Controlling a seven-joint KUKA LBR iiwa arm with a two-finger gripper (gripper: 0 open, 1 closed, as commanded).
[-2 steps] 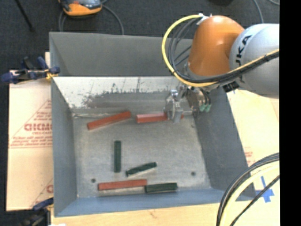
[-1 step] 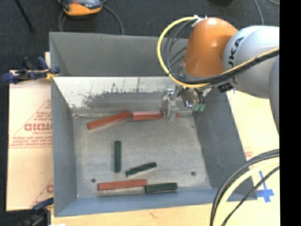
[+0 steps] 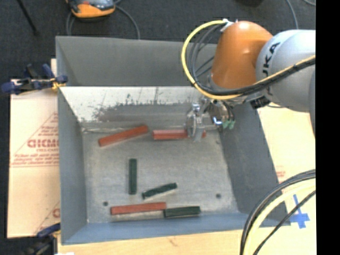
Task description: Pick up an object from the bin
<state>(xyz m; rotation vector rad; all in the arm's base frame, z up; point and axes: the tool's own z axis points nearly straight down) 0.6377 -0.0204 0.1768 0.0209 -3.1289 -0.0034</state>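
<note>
Toward the far right corner of the bin, my fingers reach down to the floor at the foot of the far wall. They stand at the right end of the short red-brown bar, which lies flat, parallel to that wall and just off it. A trace of red shows on the fingers' right side as well, so the bar's end appears to run beneath or between them. Whether the fingers are apart, together or clamped on the bar, I cannot tell. My orange cover and looped yellow cable hang above the far right rim.

Left of the short bar, and apart from it, lies the tilted red-brown bar, its right end nearer the far wall. Mid-floor, left of centre, the lone dark green bar points from far wall to near wall. Just right of its near end lies the slanted dark green bar. Along the near wall rests the long red-brown bar. The end dark green bar lies at its right end, seemingly touching it.
</note>
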